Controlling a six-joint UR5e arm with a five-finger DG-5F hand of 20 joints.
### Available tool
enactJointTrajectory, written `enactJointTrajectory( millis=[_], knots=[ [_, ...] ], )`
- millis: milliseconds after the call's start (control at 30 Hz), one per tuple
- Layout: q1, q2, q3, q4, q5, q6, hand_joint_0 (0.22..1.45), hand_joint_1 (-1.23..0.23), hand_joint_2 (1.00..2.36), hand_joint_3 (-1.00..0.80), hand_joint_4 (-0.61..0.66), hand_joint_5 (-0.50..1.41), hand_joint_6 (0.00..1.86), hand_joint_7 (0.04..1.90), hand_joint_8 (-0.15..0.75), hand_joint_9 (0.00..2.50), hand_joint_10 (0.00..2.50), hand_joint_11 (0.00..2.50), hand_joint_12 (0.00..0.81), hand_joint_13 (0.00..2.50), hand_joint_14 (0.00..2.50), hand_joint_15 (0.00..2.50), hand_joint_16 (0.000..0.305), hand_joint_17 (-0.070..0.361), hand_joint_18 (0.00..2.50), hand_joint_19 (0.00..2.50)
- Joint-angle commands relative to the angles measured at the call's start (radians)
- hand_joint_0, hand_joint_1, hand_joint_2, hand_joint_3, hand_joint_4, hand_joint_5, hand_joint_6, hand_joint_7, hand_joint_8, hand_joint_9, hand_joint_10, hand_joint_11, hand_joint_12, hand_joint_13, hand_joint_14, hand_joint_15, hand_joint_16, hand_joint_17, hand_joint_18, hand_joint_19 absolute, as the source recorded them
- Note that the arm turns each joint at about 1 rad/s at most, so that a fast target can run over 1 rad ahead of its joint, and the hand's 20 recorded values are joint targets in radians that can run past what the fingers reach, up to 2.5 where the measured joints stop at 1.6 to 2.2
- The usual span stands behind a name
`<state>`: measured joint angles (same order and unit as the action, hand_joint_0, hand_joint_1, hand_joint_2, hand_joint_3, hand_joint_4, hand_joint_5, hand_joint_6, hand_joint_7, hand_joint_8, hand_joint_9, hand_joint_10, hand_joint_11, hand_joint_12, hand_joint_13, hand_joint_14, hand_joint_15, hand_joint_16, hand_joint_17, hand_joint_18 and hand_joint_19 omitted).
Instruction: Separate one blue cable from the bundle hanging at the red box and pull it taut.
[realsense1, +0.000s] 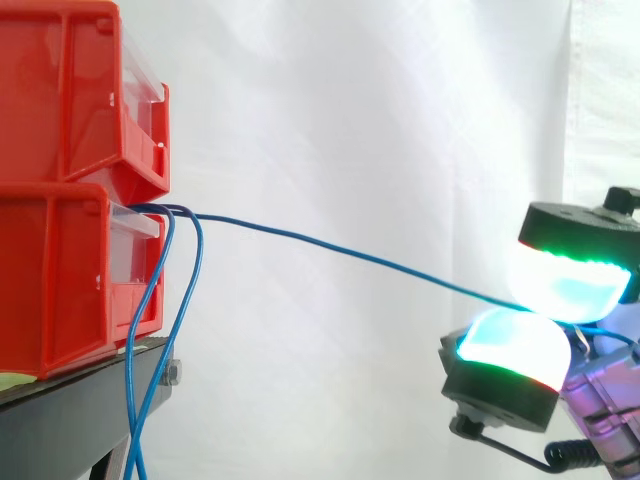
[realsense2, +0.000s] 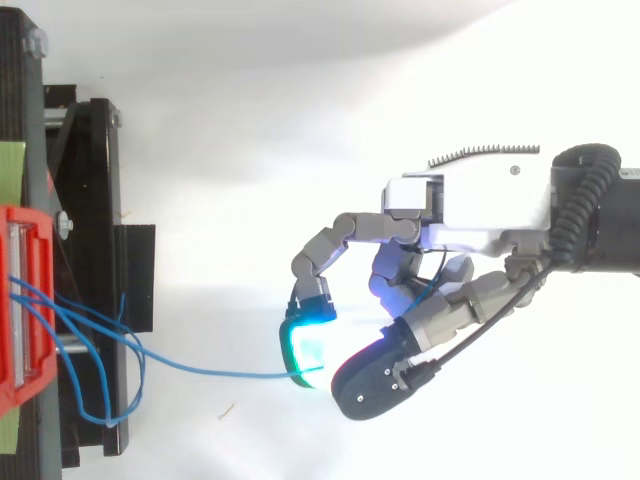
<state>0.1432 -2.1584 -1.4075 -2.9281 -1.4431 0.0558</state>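
1. Blue, thin and single, one plastic-sheathed cable (realsense1: 340, 248) runs from the front lip of the lower red plastic storage box (realsense1: 60, 280) out to the robot's grey, many-fingered hand (realsense2: 440, 230), clear of the other blue cables of the bundle (realsense1: 197, 255) that hang down at the box front.
2. The hand grasps this one cable, pinched between two glowing cyan-white fingertip pads (realsense1: 565, 280) well out from the box.
3. Separation looks done: no other strand goes along with the held cable across the gap.
4. Tautness appears close but unfinished. The line slopes down to the hand in a shallow curve, so a little more pull away from the box seems to be what is left.
5. A second red box (realsense1: 70, 90) sits stacked above the first on the black metal stand (realsense2: 100, 200), with the white curtain (realsense1: 350, 100) behind.
6. Hard to make out: the cable's anchoring inside the box, and the exact contact spot, lost in the pads' glow. The bundle's lower ends are cut off at the side view's bottom edge.
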Motion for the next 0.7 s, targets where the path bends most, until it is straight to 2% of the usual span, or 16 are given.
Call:
enactJointTrajectory(
  millis=[0,667],
  knots=[
    [-0.001,0.000,-0.001,0.021,0.001,-0.008,0.70,-0.79,1.02,-0.14,-0.16,-0.19,0.91,1.18,0.273,1.16,1.26,1.47,0.346,1.10,1.61,1.44,0.036,0.082,1.43,1.83],
    [-0.001,0.000,-0.001,0.023,0.001,-0.010,0.71,-0.80,1.02,-0.15,-0.16,-0.19,0.91,1.18,0.276,1.16,1.26,1.48,0.351,1.10,1.61,1.45,0.035,0.079,1.42,1.84]
  ],
)
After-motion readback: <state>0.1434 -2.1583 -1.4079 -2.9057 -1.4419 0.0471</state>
